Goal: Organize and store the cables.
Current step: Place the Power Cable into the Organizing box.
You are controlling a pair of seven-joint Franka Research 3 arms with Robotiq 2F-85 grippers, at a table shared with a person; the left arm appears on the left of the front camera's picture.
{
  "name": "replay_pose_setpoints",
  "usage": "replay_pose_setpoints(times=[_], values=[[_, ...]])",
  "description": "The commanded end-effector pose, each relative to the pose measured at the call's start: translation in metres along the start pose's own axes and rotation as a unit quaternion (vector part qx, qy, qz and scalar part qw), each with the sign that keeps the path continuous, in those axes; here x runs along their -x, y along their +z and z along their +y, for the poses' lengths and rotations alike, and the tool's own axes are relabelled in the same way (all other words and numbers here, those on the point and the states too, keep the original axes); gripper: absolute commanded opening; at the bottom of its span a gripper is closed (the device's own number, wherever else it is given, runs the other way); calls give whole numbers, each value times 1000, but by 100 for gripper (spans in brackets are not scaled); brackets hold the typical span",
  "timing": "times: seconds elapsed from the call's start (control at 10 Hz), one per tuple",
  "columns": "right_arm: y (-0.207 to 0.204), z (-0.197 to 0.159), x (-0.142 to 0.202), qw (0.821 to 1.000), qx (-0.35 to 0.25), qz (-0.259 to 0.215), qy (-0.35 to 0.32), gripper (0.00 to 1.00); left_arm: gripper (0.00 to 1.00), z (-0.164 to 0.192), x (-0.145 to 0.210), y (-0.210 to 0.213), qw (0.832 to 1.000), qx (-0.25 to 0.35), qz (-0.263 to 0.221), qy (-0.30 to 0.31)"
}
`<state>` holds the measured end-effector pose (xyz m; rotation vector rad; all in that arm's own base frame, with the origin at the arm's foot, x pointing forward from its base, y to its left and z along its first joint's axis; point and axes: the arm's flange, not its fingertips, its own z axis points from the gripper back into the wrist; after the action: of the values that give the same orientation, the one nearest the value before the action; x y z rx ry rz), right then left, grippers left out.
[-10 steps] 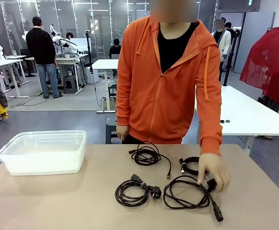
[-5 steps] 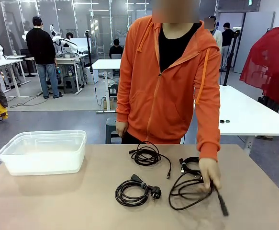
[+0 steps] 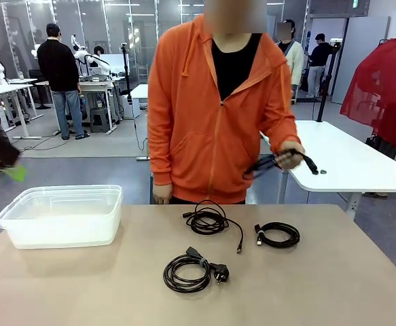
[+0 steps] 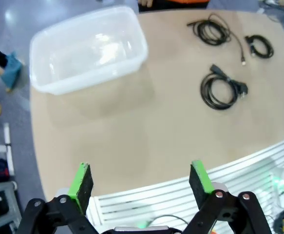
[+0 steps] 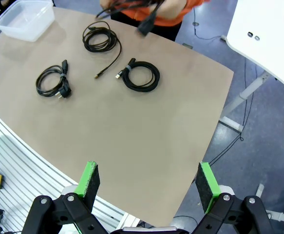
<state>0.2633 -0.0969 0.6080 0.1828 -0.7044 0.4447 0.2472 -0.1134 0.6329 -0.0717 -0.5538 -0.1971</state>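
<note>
My left claw (image 4: 141, 168) and right claw (image 5: 147, 170) gape fully, empty, above the beige table (image 3: 82, 285). Plug-ended black cable coil (image 3: 187, 272), central; thin black cable coil (image 3: 208, 221) at its 12 o'clock; compact black coil (image 3: 279, 235) at 2. Fourth black cable (image 3: 311, 164): in the person's hand (image 3: 289, 155).

Tan table (image 3: 82, 292): clear bin (image 3: 62, 217), three coiled black cables (image 3: 187, 273).

The cables (image 3: 187, 272) are showing plain black against the matte tan table (image 3: 82, 285). The bin (image 3: 62, 216) is looking milky, translucent white. The person's hoodie (image 3: 198, 122) is glowing orange over a black shirt (image 3: 233, 61). The left gripper (image 4: 140, 168) and right gripper (image 5: 147, 168) are showing black with bright green pads (image 4: 81, 181).
</note>
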Motion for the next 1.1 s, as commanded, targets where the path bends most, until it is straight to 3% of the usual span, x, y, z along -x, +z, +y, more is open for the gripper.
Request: replay_pose_setpoints(times=[0.0,0.2,0.5,0.8,0.9,1.0], values=[[0,0,-2,1000,1,2,1,100,100,-42,-20,-25,998,-3,53,27],[0,0,-2,1000,1,2,1,100,100,-80,-25,-64,994,-19,80,66],[0,0,-2,1000,1,2,1,100,100,-129,-27,-123,995,-13,79,58],[0,0,-2,1000,1,2,1,100,100,-137,-31,-146,993,-2,88,78],[0,0,-2,1000,1,2,1,100,100,-133,-29,-144,995,8,95,43],[0,0,-2,1000,1,2,1,100,100,-135,-24,-147,994,-3,95,62]])
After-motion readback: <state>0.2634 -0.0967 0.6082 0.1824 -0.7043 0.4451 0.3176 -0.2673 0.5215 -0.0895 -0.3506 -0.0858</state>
